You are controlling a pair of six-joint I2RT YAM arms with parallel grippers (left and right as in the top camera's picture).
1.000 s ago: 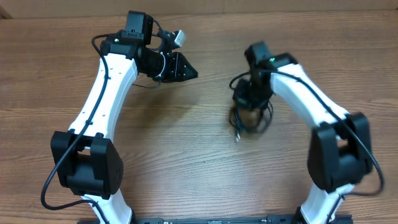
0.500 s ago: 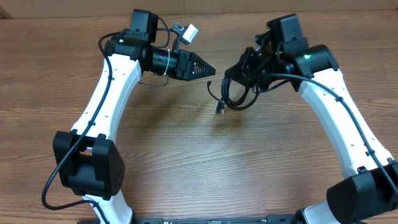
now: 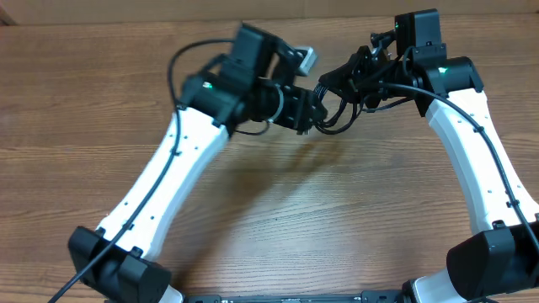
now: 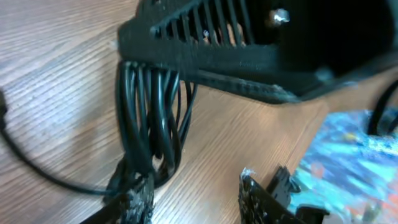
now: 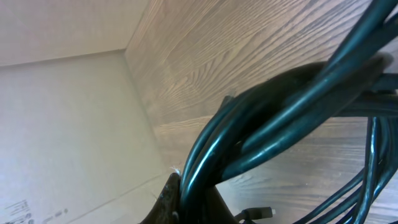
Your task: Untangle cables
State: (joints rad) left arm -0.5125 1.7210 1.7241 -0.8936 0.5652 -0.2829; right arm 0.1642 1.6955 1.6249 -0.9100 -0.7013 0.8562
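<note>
The cables (image 3: 335,123) are a bundle of thin black looped cords hanging above the wooden table. My right gripper (image 3: 334,85) is shut on the top of the bundle. In the right wrist view the cords (image 5: 280,118) run out from between its fingers (image 5: 202,196), and a small plug end (image 5: 258,213) dangles below. My left gripper (image 3: 310,114) is right at the bundle's left side. In the left wrist view it (image 4: 196,199) is open, and the hanging loops (image 4: 149,118) reach down to its left finger (image 4: 134,202); nothing sits between the jaws.
The wooden table (image 3: 269,210) lies below both arms. A pale cardboard wall (image 5: 62,124) stands along the table's back edge. A loose black cord (image 4: 37,168) trails over the table on the left of the left wrist view. A blurred blue shiny patch (image 4: 348,155) is at that view's right.
My right gripper has lifted the cable bundle higher above the table. My left arm has swung right until its open gripper meets the bundle.
</note>
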